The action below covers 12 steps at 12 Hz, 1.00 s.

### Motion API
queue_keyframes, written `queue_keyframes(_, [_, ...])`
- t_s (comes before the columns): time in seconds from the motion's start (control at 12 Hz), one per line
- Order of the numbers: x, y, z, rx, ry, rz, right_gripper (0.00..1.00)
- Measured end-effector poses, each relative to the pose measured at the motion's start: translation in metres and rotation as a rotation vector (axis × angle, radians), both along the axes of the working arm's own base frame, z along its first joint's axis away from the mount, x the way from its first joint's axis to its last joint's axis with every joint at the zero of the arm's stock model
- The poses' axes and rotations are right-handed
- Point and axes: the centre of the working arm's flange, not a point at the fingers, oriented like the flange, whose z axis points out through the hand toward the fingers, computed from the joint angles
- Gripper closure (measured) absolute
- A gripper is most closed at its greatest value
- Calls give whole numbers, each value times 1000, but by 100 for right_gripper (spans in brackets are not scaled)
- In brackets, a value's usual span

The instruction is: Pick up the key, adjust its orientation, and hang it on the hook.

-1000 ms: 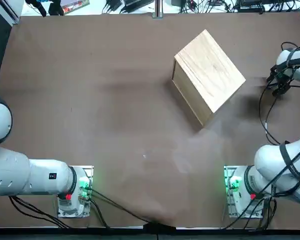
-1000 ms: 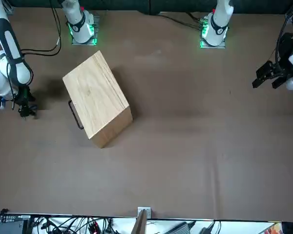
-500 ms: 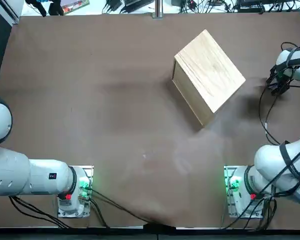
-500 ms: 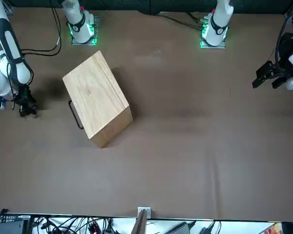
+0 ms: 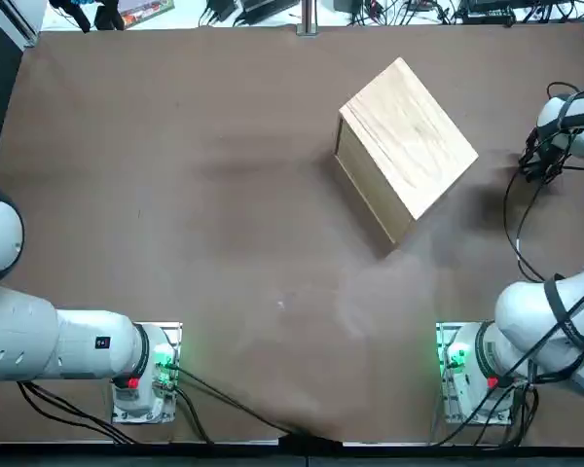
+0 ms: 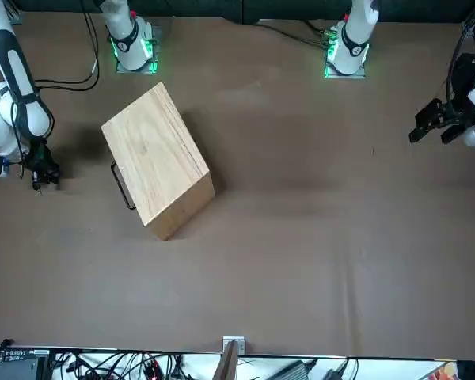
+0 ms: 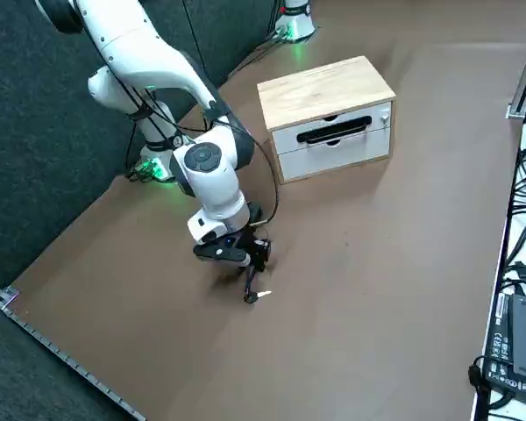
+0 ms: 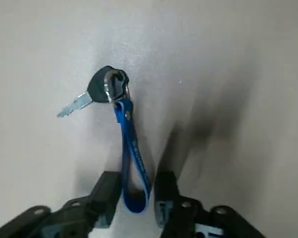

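The key [image 8: 103, 89] has a black head, a silver blade and a blue strap loop [image 8: 131, 148]. It lies on the brown table near the table's right edge, and shows as a small pale spot [image 7: 263, 295] in the right side view. My right gripper [image 8: 135, 196] points down at the table [image 7: 250, 292] with the end of the strap loop between its fingers, which stand close against it. The overhead view puts the gripper [image 5: 537, 173] right of the wooden box [image 5: 409, 136]. I cannot make out the hook.
The wooden box [image 7: 324, 92] stands at an angle on the table, with a white drawer front and a black bar handle [image 7: 333, 130]. The same box [image 6: 154, 154] shows in the front view beside the gripper [image 6: 39, 180]. Cables and electronics line the table's far edge [image 5: 302, 15].
The right gripper has stayed in place at the table's right edge and its fingers have drawn closer together. The box has not moved.
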Motion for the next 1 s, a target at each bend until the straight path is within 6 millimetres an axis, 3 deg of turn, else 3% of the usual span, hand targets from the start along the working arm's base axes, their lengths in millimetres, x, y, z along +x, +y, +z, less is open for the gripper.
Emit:
queue_keyframes(0.33, [1, 1, 1, 1, 1, 5, 61])
queue_keyframes(0.5, [2, 3, 3, 2, 1, 10, 69])
queue_keyframes(1.0, [19, 22, 36, 10, -5, 54, 80])
